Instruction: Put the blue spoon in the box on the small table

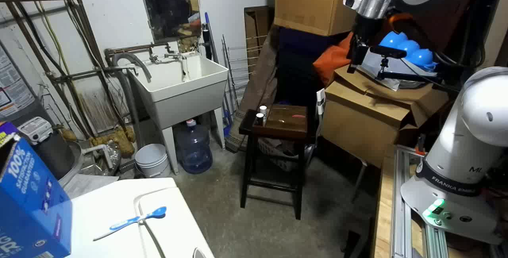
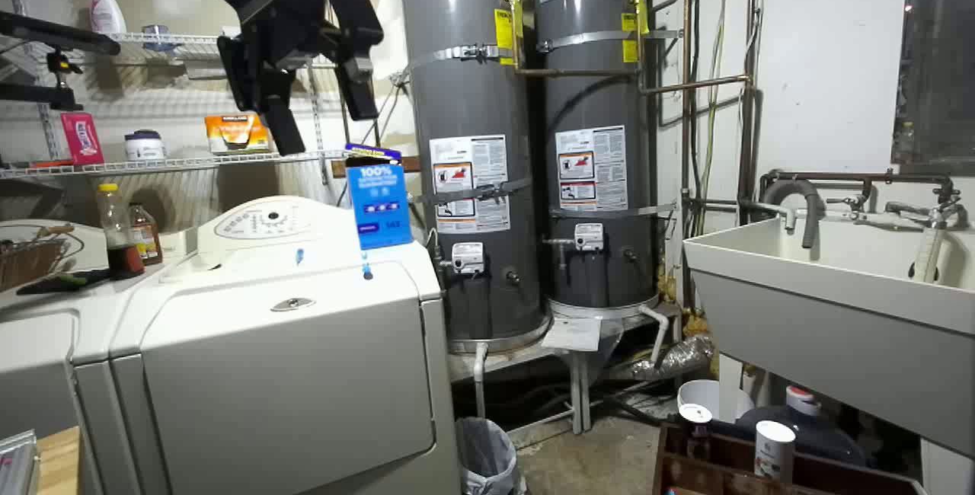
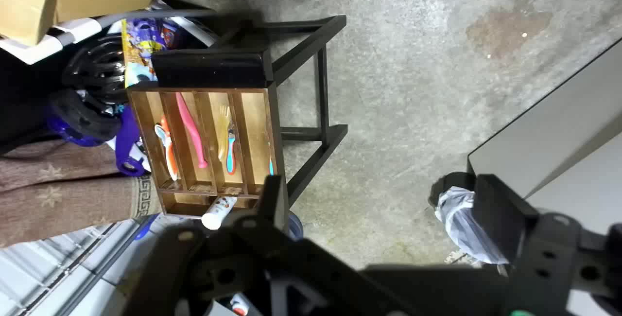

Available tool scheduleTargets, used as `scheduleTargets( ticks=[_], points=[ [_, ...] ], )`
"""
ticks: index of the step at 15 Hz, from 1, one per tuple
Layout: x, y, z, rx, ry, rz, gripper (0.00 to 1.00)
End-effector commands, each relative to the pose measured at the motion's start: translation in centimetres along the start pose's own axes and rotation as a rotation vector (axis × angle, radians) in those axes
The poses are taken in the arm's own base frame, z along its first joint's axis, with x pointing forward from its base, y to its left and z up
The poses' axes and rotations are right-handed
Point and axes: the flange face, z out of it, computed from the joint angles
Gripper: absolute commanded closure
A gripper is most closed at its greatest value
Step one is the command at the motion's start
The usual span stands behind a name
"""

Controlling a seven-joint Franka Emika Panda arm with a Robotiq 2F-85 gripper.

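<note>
The light-blue spoon (image 1: pixel 124 224) lies on the white machine top beside the blue carton. It shows small in an exterior view (image 2: pixel 366 263); it is out of the wrist view. The dark-brown box (image 1: pixel 279 132) sits on the small dark table (image 1: pixel 248 122). In the wrist view the box (image 3: pixel 254 131) has long compartments with colored cutlery, and a white shaker stands at one end. The small table (image 3: pixel 214 69) shows beneath it. My gripper (image 1: pixel 353 64) is high up, away from spoon and box. Its fingers are wide apart and empty in the wrist view (image 3: pixel 384 199).
The blue carton (image 1: pixel 33 198) stands on the machine top (image 1: pixel 99 206). A utility sink (image 1: pixel 190 107) and a water jug (image 1: pixel 194 149) are near the small table. Large cardboard boxes (image 1: pixel 361 119) stand near the arm. A lined trash bin (image 2: pixel 487 449) stands beside the machine.
</note>
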Motion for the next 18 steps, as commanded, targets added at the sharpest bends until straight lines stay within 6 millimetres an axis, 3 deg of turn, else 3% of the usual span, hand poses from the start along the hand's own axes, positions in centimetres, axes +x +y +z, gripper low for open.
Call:
scheduleTargets(
  ticks=[1,3,5,9,14,18],
  points=[
    [0.0,0.0,-0.1,0.001,-0.001,0.0,0.0],
    [0.0,0.0,-0.1,0.001,-0.001,0.0,0.0],
    [1.9,-0.3,-0.2,0.024,0.038,0.018,0.0],
    [8.2,-1.7,-0.4,0.086,0.114,0.009,0.0],
    [17.2,-9.2,-1.6,0.164,0.17,-0.175,0.0],
    [21.7,-15.9,-1.6,0.208,0.187,-0.291,0.0]
  ],
)
